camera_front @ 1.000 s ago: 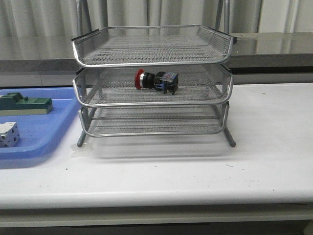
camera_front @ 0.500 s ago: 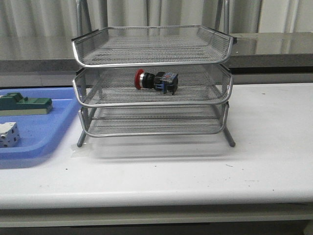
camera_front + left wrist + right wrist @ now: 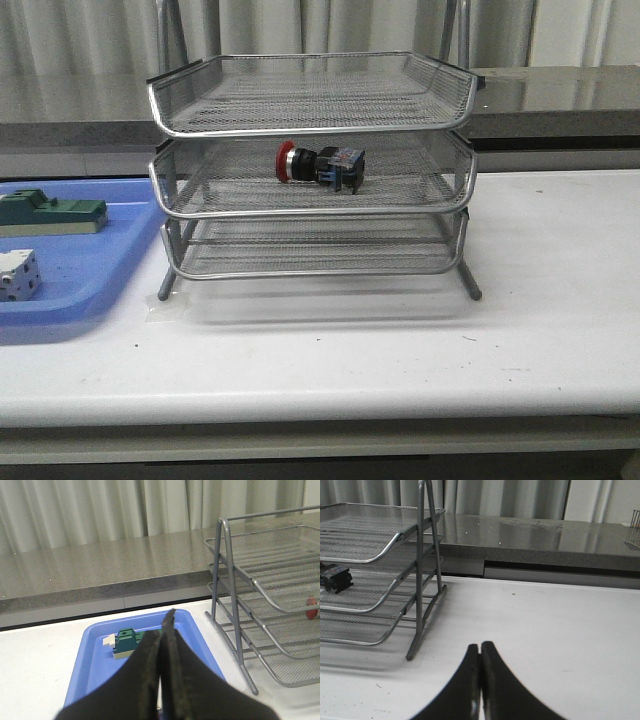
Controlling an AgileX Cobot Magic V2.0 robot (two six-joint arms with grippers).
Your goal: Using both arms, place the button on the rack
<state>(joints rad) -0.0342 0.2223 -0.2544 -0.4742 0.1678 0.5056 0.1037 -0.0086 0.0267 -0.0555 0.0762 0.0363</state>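
The button (image 3: 320, 165), with red head, silver collar and black-and-blue body, lies on its side in the middle tray of the silver wire rack (image 3: 312, 125). Its red head shows in the left wrist view (image 3: 312, 607) and its dark body in the right wrist view (image 3: 336, 578). Neither gripper shows in the front view. My left gripper (image 3: 162, 630) is shut and empty above the blue tray, left of the rack (image 3: 265, 595). My right gripper (image 3: 480, 652) is shut and empty over the white table, right of the rack (image 3: 380, 550).
A flat blue plastic tray (image 3: 95, 270) lies left of the rack with a green block (image 3: 52, 212) and a white block with dark dots (image 3: 18, 275). The green block also shows in the left wrist view (image 3: 127, 641). A grey counter (image 3: 560, 95) runs behind the table.
The blue tray with its white block has not moved in the front view. The button and rack have not moved.
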